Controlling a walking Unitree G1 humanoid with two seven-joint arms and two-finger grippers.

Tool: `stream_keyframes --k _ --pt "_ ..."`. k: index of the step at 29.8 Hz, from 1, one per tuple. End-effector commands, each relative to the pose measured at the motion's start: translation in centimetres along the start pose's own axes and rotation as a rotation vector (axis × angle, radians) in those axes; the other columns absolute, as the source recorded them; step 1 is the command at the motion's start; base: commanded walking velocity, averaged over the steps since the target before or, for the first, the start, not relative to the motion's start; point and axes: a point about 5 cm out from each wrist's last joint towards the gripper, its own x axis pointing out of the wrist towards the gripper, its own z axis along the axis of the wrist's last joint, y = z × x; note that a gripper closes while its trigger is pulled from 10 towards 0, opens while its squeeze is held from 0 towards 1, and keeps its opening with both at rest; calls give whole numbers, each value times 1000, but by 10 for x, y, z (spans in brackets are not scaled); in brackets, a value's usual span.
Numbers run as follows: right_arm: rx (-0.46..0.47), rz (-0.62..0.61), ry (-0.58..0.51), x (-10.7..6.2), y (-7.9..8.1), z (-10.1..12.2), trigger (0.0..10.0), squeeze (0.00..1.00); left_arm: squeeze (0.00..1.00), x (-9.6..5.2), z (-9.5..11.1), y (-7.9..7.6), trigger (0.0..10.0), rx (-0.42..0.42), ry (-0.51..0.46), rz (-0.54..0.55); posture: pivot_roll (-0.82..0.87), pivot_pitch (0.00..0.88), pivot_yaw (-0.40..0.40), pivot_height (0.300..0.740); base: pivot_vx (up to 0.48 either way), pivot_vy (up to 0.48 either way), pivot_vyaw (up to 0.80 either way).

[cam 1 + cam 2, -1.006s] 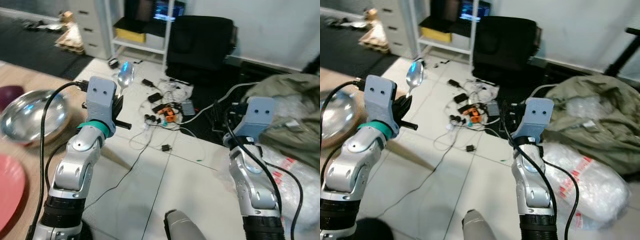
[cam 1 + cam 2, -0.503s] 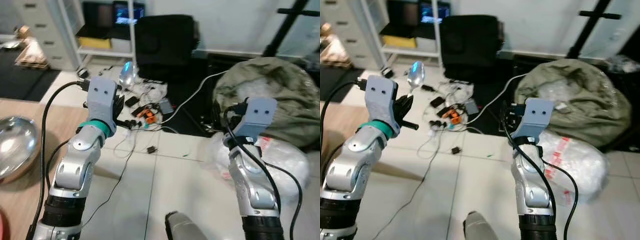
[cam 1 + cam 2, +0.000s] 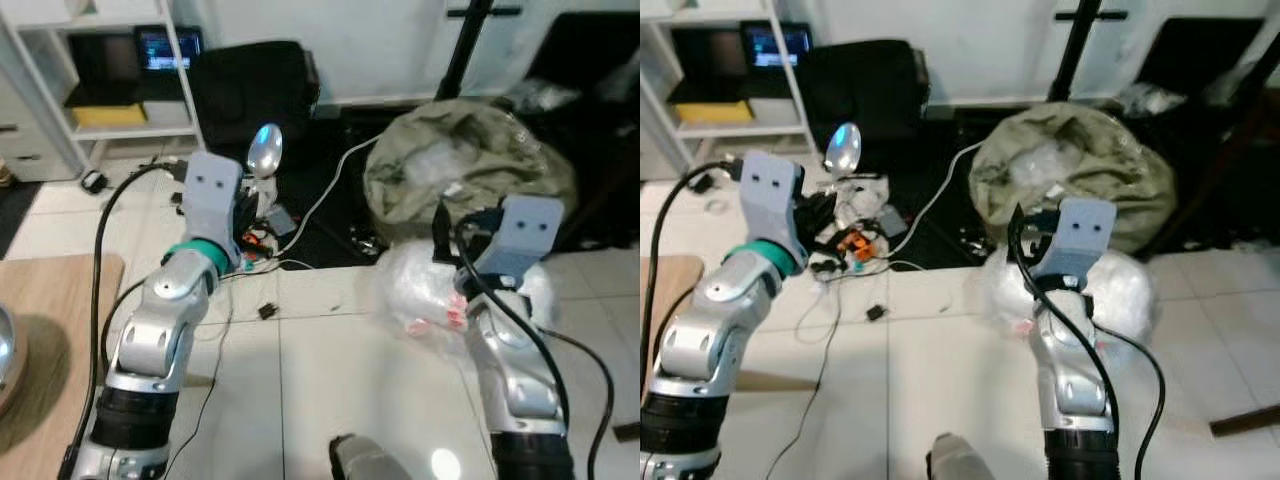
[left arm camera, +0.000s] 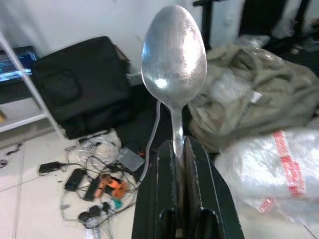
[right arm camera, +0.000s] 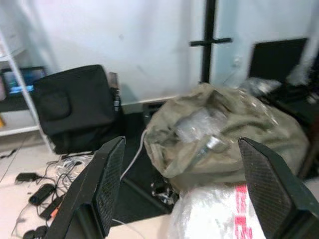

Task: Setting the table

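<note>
Shiny silver metal spoon (image 4: 174,64) standing upright, bowl up, handle pinched between black fingers (image 4: 162,199) of left gripper (image 4: 175,164), raised over white tiled floor (image 3: 330,370). Right gripper (image 5: 179,189) hovering, fingers spread wide, holding nothing. Olive-green crumpled fabric bag (image 3: 470,165), clear plastic bag (image 3: 425,290), black bag (image 3: 255,90), cable tangle (image 3: 855,245) lying beyond. Light wooden surface (image 3: 50,330) corner showing at robot's left.
</note>
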Motion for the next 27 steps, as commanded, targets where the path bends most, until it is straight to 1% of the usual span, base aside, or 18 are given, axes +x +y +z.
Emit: stream_keyframes --k 1,3,7,17,25,27 --pt "-11 -6 16 -2 -1 -4 10000 0 0 -1 -3 0 10000 -22 13 -3 -150 0 93 740 0 0 -800" --pt "-11 -5 16 -2 -1 -4 10000 0 0 -1 -1 -1 10000 -45 2 -8 -150 0 93 740 0 0 -800" --pt "-10 -5 16 -1 -2 -4 10000 0 0 -1 1 -1 10000 -56 -18 -5 -150 0 92 740 0 0 -800" --pt "-11 -5 15 -1 -2 -4 10000 0 0 -1 0 -2 10000 -85 1 -21 -151 0 92 740 0 0 -800" --pt "-13 -4 15 -1 -2 -4 10000 0 0 -2 -1 -4 10000 -85 11 -40 -152 0 91 740 0 0 0" --pt "-13 -4 14 -1 -2 -4 10000 0 0 -2 -1 -5 10000 -89 8 -48 -152 0 89 740 0 0 -800"
